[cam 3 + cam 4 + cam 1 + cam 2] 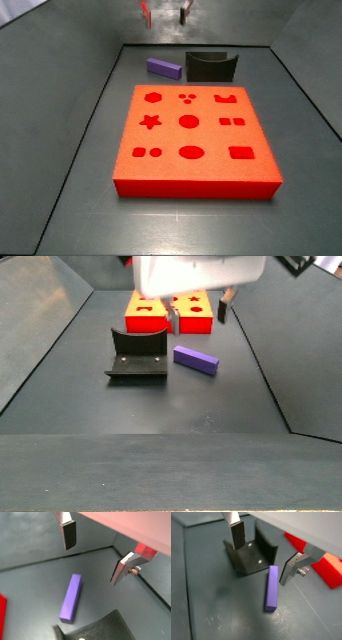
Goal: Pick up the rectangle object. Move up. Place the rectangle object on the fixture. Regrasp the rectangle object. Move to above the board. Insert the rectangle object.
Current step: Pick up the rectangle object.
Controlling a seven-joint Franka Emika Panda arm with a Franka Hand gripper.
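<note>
Wrist views. My hand [93, 554] hangs above the dark grey surface [33, 572], its two flat silver fingers [68, 534] with dark pads spread wide, nothing pinched between them. Below the gap lies the rectangle object [71, 597], a small elongated purple-violet block, flat on the surface and clear of both fingers. A corner of the fixture [100, 630], a dark grey-black boxy holder, shows just beyond one end of the block. In a wrist view the hand [264, 554] is seen over the same block [271, 588], with the fixture [251, 556] standing just beside the block's far end; its notch holds nothing. An edge of the board [321, 562], a large flat orange-red slab, shows behind the fixture.

Side views. In a side view the board [191, 140] lies flat in the middle of the surface [54, 190], its darker shaped cut-outs all unfilled. Behind it the purple block [164, 68] lies just beside the fixture [210, 66]; whether they touch I cannot tell. My hand [163, 13] hangs high above them, blurred. In a side view the block [197, 359] lies on the surface beside the fixture [138, 356], apart from it, the fixture's cradle unoccupied. The board [171, 311] sits behind. My hand [198, 308] is above, largely hidden by its pale housing.
</note>
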